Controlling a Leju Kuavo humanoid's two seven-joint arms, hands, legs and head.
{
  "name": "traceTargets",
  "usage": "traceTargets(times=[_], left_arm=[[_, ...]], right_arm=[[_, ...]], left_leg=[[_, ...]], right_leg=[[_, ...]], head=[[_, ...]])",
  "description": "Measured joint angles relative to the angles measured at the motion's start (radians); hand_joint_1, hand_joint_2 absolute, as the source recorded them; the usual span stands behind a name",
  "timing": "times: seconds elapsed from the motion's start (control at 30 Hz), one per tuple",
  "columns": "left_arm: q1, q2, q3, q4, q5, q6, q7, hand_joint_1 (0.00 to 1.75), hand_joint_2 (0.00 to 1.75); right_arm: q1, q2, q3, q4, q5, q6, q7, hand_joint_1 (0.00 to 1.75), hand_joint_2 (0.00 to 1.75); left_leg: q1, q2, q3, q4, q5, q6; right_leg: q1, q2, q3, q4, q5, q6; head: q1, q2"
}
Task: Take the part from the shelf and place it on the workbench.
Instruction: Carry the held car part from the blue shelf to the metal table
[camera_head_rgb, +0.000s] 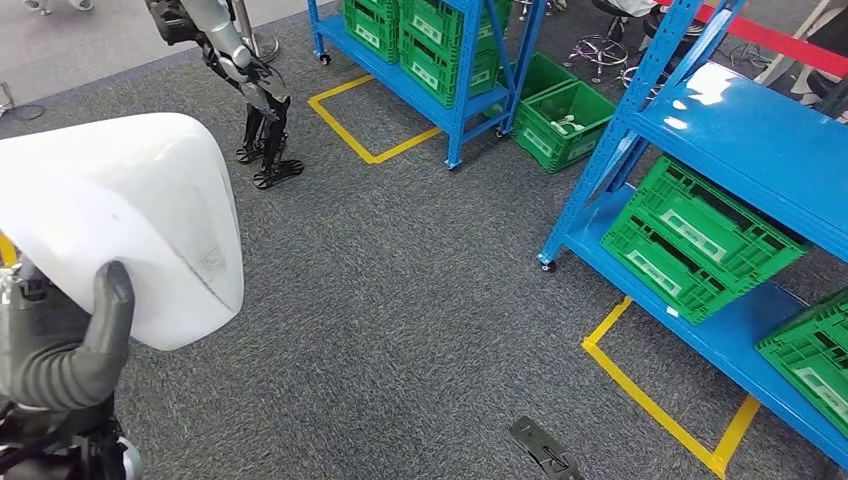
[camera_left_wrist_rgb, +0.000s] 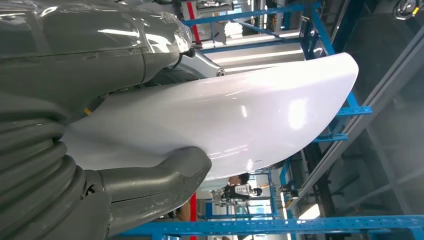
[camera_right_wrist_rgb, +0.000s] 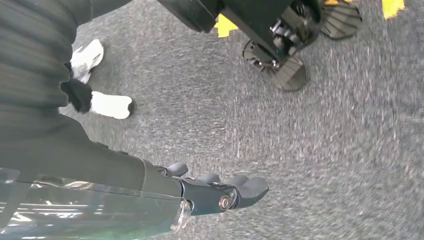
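The part is a large, smooth white shell, held up at the left of the head view. My left hand grips its lower edge, with the grey thumb pressed on its face. In the left wrist view the white part spans the picture, clamped between the thumb and the fingers behind it. My right hand hangs above the grey carpet with its fingers loosely apart and nothing in them.
A blue shelf with green crates stands at the right. Another blue shelf with green crates is farther back. Yellow tape marks the carpet. Another robot's legs stand at the upper left. A person's white shoes are close behind.
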Motion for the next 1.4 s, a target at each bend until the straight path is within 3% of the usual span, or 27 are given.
traceTargets(times=[0.07,0.13,0.17,0.2,0.23,0.27,0.33,0.4,0.47,0.53,0.6,0.67,0.7,0.73,0.77,0.83,0.9,0.93,1.0,1.07,1.13,1.17,1.2,1.23,1.27,1.33,1.4], left_arm=[[0.004,-0.008,0.011,0.000,0.000,-0.007,-0.007,1.75,1.75],[0.009,-0.017,0.022,0.002,0.000,-0.013,-0.010,1.75,1.75],[0.012,-0.022,0.027,0.004,-0.001,-0.016,-0.011,1.75,1.75],[0.014,-0.025,0.031,0.005,-0.003,-0.018,-0.011,1.75,1.75],[0.016,-0.028,0.034,0.006,-0.006,-0.020,-0.010,1.75,1.75],[0.017,-0.031,0.037,0.006,-0.010,-0.023,-0.007,1.75,1.75],[0.018,-0.036,0.044,0.005,-0.019,-0.026,0.002,1.75,1.75],[0.023,-0.039,0.052,0.005,-0.026,-0.028,0.013,1.75,1.75],[0.029,-0.041,0.059,0.003,-0.031,-0.028,0.019,1.75,1.75],[0.033,-0.042,0.064,0.000,-0.033,-0.028,0.020,1.75,1.75],[0.034,-0.043,0.067,-0.002,-0.035,-0.028,0.021,1.75,1.75],[0.037,-0.045,0.070,-0.003,-0.038,-0.027,0.025,1.75,1.75],[0.040,-0.045,0.073,-0.003,-0.041,-0.025,0.027,1.75,1.75],[0.043,-0.046,0.076,-0.003,-0.045,-0.022,0.029,1.75,1.75],[0.046,-0.046,0.079,-0.004,-0.049,-0.017,0.029,1.75,1.75],[0.053,-0.048,0.082,-0.007,-0.061,-0.003,0.030,1.75,1.75],[0.061,-0.051,0.082,-0.015,-0.075,0.007,0.034,1.75,1.75],[0.064,-0.052,0.082,-0.018,-0.081,0.011,0.035,1.75,1.75],[0.066,-0.053,0.082,-0.024,-0.084,0.012,0.038,1.75,1.75],[0.063,-0.054,0.082,-0.027,-0.084,0.010,0.040,1.75,1.75],[0.060,-0.057,0.082,-0.028,-0.084,0.007,0.041,1.75,1.75],[0.060,-0.057,0.082,-0.028,-0.083,0.006,0.042,1.75,1.75],[0.060,-0.059,0.082,-0.028,-0.083,0.006,0.043,1.75,1.75],[0.060,-0.060,0.082,-0.028,-0.083,0.005,0.043,1.75,1.75],[0.060,-0.060,0.082,-0.028,-0.083,0.004,0.043,1.75,1.75],[0.060,-0.061,0.082,-0.028,-0.083,0.003,0.044,1.75,1.75],[0.059,-0.062,0.081,-0.028,-0.083,0.001,0.044,1.75,1.75]], right_arm=[[0.000,-0.006,-0.009,-0.013,0.013,0.005,0.003,0.00,1.75],[0.001,-0.009,-0.017,-0.020,0.027,0.017,0.004,0.00,1.75],[0.001,-0.010,-0.019,-0.022,0.037,0.027,0.002,0.00,1.75],[0.000,-0.009,-0.022,-0.023,0.048,0.039,0.000,0.00,1.75],[-0.003,-0.007,-0.027,-0.024,0.061,0.051,-0.004,0.00,1.75],[-0.008,-0.005,-0.033,-0.025,0.075,0.065,-0.009,0.00,1.75],[-0.021,0.000,-0.046,-0.025,0.103,0.092,-0.017,0.00,1.75],[-0.030,0.004,-0.057,-0.023,0.122,0.110,-0.021,0.00,1.75],[-0.037,0.009,-0.067,-0.022,0.131,0.119,-0.022,0.00,1.75],[-0.041,0.017,-0.075,-0.021,0.136,0.122,-0.023,0.00,1.75],[-0.041,0.025,-0.082,-0.020,0.139,0.123,-0.025,0.00,1.75],[-0.037,0.029,-0.086,-0.017,0.144,0.127,-0.025,0.00,1.75],[-0.036,0.031,-0.086,-0.015,0.148,0.131,-0.024,0.00,1.75],[-0.036,0.033,-0.087,-0.013,0.154,0.134,-0.021,0.00,1.75],[-0.036,0.035,-0.088,-0.011,0.161,0.137,-0.019,0.00,1.75],[-0.037,0.037,-0.092,-0.007,0.170,0.141,-0.015,0.00,1.75],[-0.041,0.037,-0.099,-0.005,0.177,0.142,-0.014,0.00,1.75],[-0.044,0.037,-0.103,-0.004,0.179,0.143,-0.015,0.00,1.75],[-0.051,0.040,-0.111,-0.001,0.182,0.150,-0.017,0.00,1.75],[-0.056,0.045,-0.116,0.001,0.184,0.158,-0.020,0.00,1.75],[-0.053,0.050,-0.118,0.004,0.186,0.162,-0.022,0.00,1.75],[-0.050,0.051,-0.118,0.006,0.186,0.163,-0.022,0.00,1.75],[-0.047,0.053,-0.118,0.008,0.186,0.164,-0.022,0.00,1.75],[-0.046,0.055,-0.118,0.010,0.186,0.164,-0.023,0.00,1.75],[-0.046,0.056,-0.118,0.013,0.186,0.164,-0.024,0.00,1.75],[-0.047,0.058,-0.120,0.016,0.186,0.164,-0.027,0.00,1.75],[-0.046,0.057,-0.123,0.021,0.186,0.164,-0.028,0.00,1.75]], left_leg=[[0.000,-0.020,-0.002,-0.001,0.005,0.011],[-0.005,-0.043,-0.006,-0.001,0.008,0.018],[-0.008,-0.057,-0.007,-0.001,0.009,0.021],[-0.011,-0.072,-0.008,-0.001,0.011,0.023],[-0.014,-0.086,-0.008,-0.001,0.012,0.024],[-0.017,-0.101,-0.006,-0.001,0.013,0.025],[-0.018,-0.126,-0.004,-0.001,0.016,0.024],[-0.013,-0.149,-0.011,-0.002,0.023,0.014],[-0.009,-0.168,-0.020,-0.005,0.032,0.001],[-0.013,-0.128,-0.035,0.012,0.018,-0.008],[-0.016,-0.068,-0.074,0.092,-0.036,-0.015],[-0.009,-0.056,-0.127,0.204,-0.089,-0.026],[-0.005,-0.056,-0.140,0.233,-0.094,-0.031],[0.000,-0.053,-0.134,0.228,-0.082,-0.037],[0.003,-0.043,-0.107,0.185,-0.054,-0.041],[0.004,0.007,-0.033,0.060,-0.004,-0.046],[-0.003,0.039,0.000,0.000,0.006,-0.028],[-0.007,0.036,-0.001,0.000,0.004,-0.015],[-0.007,0.014,-0.005,-0.001,0.007,0.002],[-0.005,-0.009,-0.006,-0.003,0.012,0.012],[-0.008,-0.035,-0.008,-0.003,0.014,0.020],[-0.011,-0.050,-0.010,-0.003,0.016,0.023],[-0.015,-0.065,-0.011,-0.003,0.017,0.025],[-0.017,-0.081,-0.011,-0.003,0.019,0.027],[-0.019,-0.097,-0.011,-0.003,0.020,0.028],[-0.020,-0.127,-0.008,-0.003,0.022,0.027],[-0.016,-0.154,-0.012,-0.003,0.028,0.020]], right_leg=[[-0.003,0.041,-0.028,0.070,-0.053,0.006],[-0.001,0.067,-0.086,0.206,-0.120,0.003],[0.001,0.071,-0.110,0.260,-0.136,-0.001],[0.002,0.073,-0.120,0.281,-0.133,-0.007],[0.004,0.076,-0.112,0.261,-0.108,-0.015],[0.006,0.086,-0.088,0.206,-0.069,-0.024],[0.011,0.130,-0.030,0.077,-0.004,-0.046],[0.016,0.154,-0.004,0.016,0.011,-0.059],[0.017,0.135,0.002,-0.004,0.015,-0.061],[0.013,0.110,0.011,-0.033,0.028,-0.059],[0.012,0.086,0.016,-0.050,0.038,-0.059],[0.013,0.060,0.012,-0.049,0.039,-0.059],[0.012,0.046,0.010,-0.048,0.039,-0.058],[0.011,0.032,0.010,-0.045,0.037,-0.055],[0.009,0.021,0.010,-0.042,0.034,-0.051],[0.007,0.002,0.009,-0.026,0.022,-0.037],[0.009,-0.011,0.008,-0.012,0.011,-0.024],[0.010,-0.017,0.008,-0.009,0.009,-0.019],[0.006,-0.016,0.010,-0.007,0.002,-0.010],[0.002,0.023,-0.008,0.042,-0.039,-0.001],[0.001,0.063,-0.061,0.169,-0.108,-0.001],[0.001,0.069,-0.091,0.235,-0.134,-0.003],[0.002,0.072,-0.111,0.275,-0.141,-0.008],[0.003,0.074,-0.115,0.277,-0.127,-0.014],[0.006,0.079,-0.101,0.241,-0.095,-0.022],[0.012,0.113,-0.045,0.108,-0.017,-0.041],[0.018,0.144,-0.008,0.021,0.017,-0.053]], head=[[0.005,0.000],[0.011,0.000],[0.013,0.000],[0.014,0.000],[0.016,0.000],[0.017,0.000],[0.015,0.000],[0.016,0.000],[0.020,0.000],[0.019,0.000],[0.013,0.000],[0.008,0.000],[0.007,0.000],[0.006,0.000],[0.005,0.000],[0.002,0.000],[0.001,0.000],[0.001,0.000],[0.006,0.000],[0.010,0.000],[0.015,0.000],[0.016,0.000],[0.017,0.000],[0.018,0.000],[0.018,0.000],[0.017,0.000],[0.016,0.000]])
